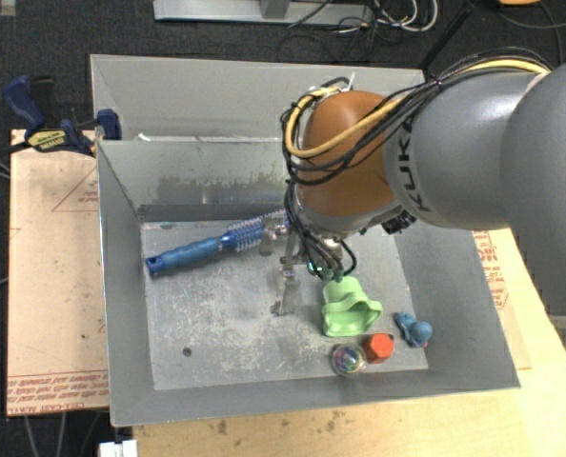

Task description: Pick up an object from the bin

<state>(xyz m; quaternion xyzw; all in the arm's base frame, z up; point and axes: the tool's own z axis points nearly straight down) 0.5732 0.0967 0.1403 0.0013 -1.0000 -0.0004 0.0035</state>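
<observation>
The hand (307,288) hangs below the arm's orange wrist cover (345,165), low over the middle of the bin (121,255). Its two fingers stand apart. The left-of-view finger (284,291) is a slim metal bar whose tip is at or just above the floor. The other finger sits higher and further right, partly hidden under the wrist. Only bare grey floor shows between them, and the hand grips nothing.

Items nearest the hand:
- Green piece (348,310): a light green, lumpy moulded shape lying on the floor just beside the hand, on its right-of-view side. Its upper edge is at the right-of-view finger. Whether the two touch cannot be told.
- Blue brush (205,247): lies flat to the left of the hand, tilted slightly. Its bristle end points toward the hand and is near the metal finger, and its handle runs toward the left wall.

Items further out, near the front right corner:
- Small orange block (379,347).
- Shiny round ball (347,359), just beside the block.
- Small blue figure (414,329), a little apart.
</observation>
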